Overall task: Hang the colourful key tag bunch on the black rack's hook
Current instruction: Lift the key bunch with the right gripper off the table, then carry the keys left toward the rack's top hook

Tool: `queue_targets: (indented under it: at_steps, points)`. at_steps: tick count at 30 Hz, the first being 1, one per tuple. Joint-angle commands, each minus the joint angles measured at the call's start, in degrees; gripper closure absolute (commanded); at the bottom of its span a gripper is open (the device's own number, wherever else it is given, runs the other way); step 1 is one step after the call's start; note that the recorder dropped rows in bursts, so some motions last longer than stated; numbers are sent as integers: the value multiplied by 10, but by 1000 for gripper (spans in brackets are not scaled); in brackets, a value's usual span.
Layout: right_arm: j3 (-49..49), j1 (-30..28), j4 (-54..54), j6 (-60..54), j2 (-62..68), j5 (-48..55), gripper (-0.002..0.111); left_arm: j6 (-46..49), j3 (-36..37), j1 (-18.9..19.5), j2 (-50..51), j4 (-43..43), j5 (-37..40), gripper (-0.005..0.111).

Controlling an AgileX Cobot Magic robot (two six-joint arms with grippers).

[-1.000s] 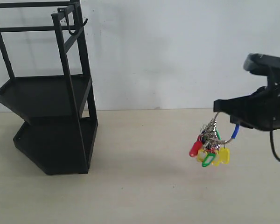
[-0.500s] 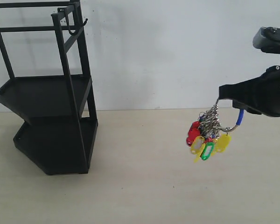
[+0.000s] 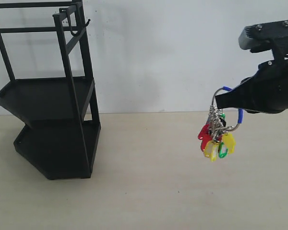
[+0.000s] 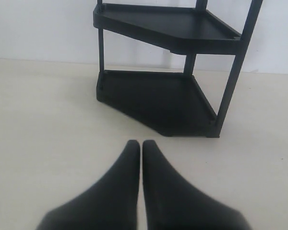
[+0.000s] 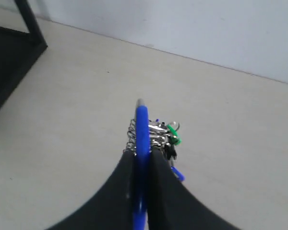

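Observation:
The colourful key tag bunch (image 3: pixel 216 139) hangs in the air on the right, well above the table, its red, yellow and green tags dangling under silver rings. My right gripper (image 3: pixel 219 99) is shut on its blue loop (image 5: pixel 142 125), which stands up between the two black fingers; the bunch (image 5: pixel 156 134) shows just beyond the tips. The black rack (image 3: pixel 53 96) stands far off at the left, and its thin hook (image 3: pixel 76 28) curves down from the top bar. My left gripper (image 4: pixel 140 143) is shut and empty, well above the table, facing the rack (image 4: pixel 168 96).
A white wall rises behind the beige table (image 3: pixel 149 191). A short upturned prong (image 3: pixel 88 21) juts from the rack's top right corner beside the hook. The rack's dark lower corner (image 5: pixel 9 57) shows in the right wrist view.
My right gripper has risen and swung a little left with the bunch. The blue loop now shows above the fingertips as well as below them, and the tags have swung.

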Motion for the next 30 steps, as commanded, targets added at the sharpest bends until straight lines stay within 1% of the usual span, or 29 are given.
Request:
queue_targets:
  at_steps: [1,3,4,6,7,9,10,11,13,14,16,17,18,20,21,24,28,30]
  points:
    - [-9,-9,-18,117,-5,-34,108,2,2,1,-1,3,-4,102]
    - [-14,17,-23,-34,-5,-5,108,2,2,1,-1,3,-4,102]
    - [-15,17,-23,-33,-5,-3,108,2,2,1,-1,3,-4,102]
    - [-15,0,-19,122,-7,-28,108,2,2,1,-1,3,-4,102]
    - [-15,0,-24,129,-7,-34,108,2,2,1,-1,3,-4,102]
    - [-16,25,-30,-23,-7,-20,108,2,2,1,-1,3,-4,102]
    - [-17,31,-30,-63,-7,-13,108,2,2,1,-1,3,-4,102]
    - [-19,25,-30,-24,-7,-18,108,2,2,1,-1,3,-4,102]
    - [-20,10,-32,112,-7,-44,108,2,2,1,-1,3,-4,102]
    - [-20,12,-34,108,-7,-50,108,2,2,1,-1,3,-4,102]
    - [-20,38,-33,-6,-7,-48,108,2,2,1,-1,3,-4,102]
    - [-20,46,-27,-25,-7,-50,108,2,2,1,-1,3,-4,102]
    - [-20,46,-16,-13,-7,-61,108,2,2,1,-1,3,-4,102]
    - [-20,46,31,47,-4,-101,108,2,2,1,-1,3,-4,102]
    - [-22,51,38,47,-4,-115,108,2,2,1,-1,3,-4,102]
    - [-40,87,37,-29,2,-116,108,2,2,1,-1,3,-4,102]
    - [-60,114,76,-10,2,-154,108,2,2,1,-1,3,-4,102]
    - [-71,130,76,-10,7,-169,108,2,2,1,-1,3,-4,102]
